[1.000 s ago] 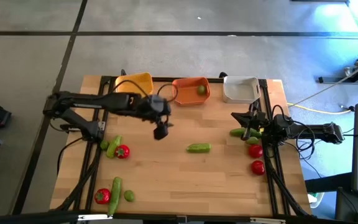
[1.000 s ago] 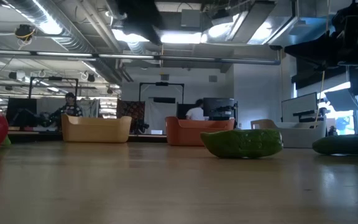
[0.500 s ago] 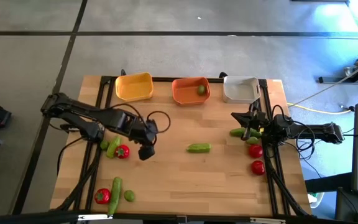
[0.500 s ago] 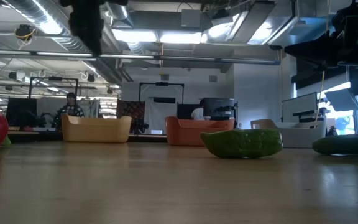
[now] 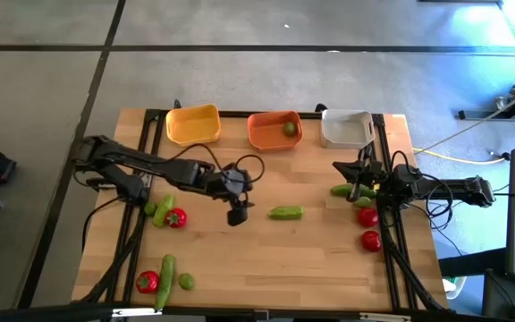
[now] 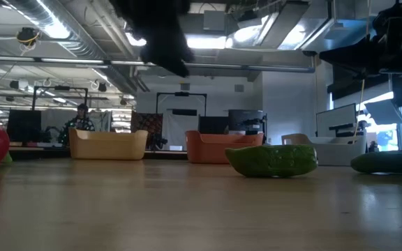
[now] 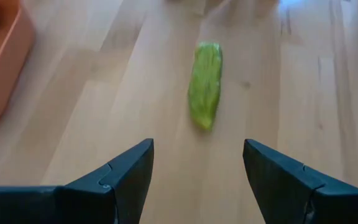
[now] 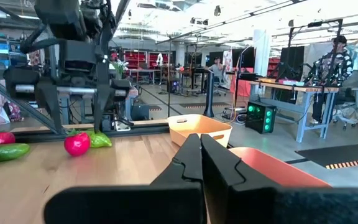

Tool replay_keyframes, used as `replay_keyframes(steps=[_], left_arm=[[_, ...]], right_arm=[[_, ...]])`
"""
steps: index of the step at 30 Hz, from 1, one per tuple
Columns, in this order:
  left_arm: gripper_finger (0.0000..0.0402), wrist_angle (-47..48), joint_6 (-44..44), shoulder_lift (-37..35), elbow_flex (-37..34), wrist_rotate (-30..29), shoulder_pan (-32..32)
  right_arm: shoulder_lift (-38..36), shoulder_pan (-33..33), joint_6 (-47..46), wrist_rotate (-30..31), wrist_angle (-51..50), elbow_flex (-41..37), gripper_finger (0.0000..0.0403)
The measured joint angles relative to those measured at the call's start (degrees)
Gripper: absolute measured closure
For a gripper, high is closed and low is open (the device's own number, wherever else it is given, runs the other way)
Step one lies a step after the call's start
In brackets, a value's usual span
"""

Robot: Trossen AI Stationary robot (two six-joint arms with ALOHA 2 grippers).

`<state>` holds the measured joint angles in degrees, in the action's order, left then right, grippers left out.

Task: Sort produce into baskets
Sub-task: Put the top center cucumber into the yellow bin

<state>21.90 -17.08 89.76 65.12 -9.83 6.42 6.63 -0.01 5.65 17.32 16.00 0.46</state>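
Orange rounded tub (image 5: 274, 131) holds one yellow-green lime ball (image 5: 289, 129); yellow tub (image 5: 193, 124) and white-grey tub (image 5: 345, 129) look bare. Rest unsorted on table. Left gripper (image 5: 237, 215) fingers spread, empty, facing green cucumber piece (image 7: 205, 84) mid-table. Right gripper (image 8: 201, 155) fingers together, waiting at right edge.

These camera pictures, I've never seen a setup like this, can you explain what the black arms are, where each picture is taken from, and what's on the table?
Two robot arms work at a wooden table. One picture looks straight down, one sits at tabletop level, and one camera rides on each wrist.

The left end effector hangs open and empty, with the middle cucumber lying ahead of it. The right end effector waits shut at the table's right side.

At the far edge stand the yellow basket, the orange basket, which holds a lime, and the white basket. Tomatoes, limes and cucumbers lie loose near both side edges.
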Motion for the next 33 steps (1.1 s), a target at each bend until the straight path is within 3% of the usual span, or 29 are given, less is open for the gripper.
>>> replay_keyframes(steps=[8,16,24,33], left_arm=[[0.0158,-11.3,2.9,9.3,1.5,3.7,-3.0],[0.0158,-12.3,6.8,17.5,7.0,7.6,-4.5],[0.0158,-12.5,9.8,21.1,8.7,7.8,-4.5],[0.0158,-20.5,11.5,24.4,8.8,7.8,-4.3]], right_arm=[[0.0,0.0,-0.9,0.0,-0.6,0.0,0.0403],[0.0,0.0,-1.4,0.0,-1.4,0.0,0.0403],[0.0,0.0,-1.5,0.0,-1.2,0.0,0.0403],[0.0,0.0,-2.4,0.0,-2.2,0.0,0.0403]])
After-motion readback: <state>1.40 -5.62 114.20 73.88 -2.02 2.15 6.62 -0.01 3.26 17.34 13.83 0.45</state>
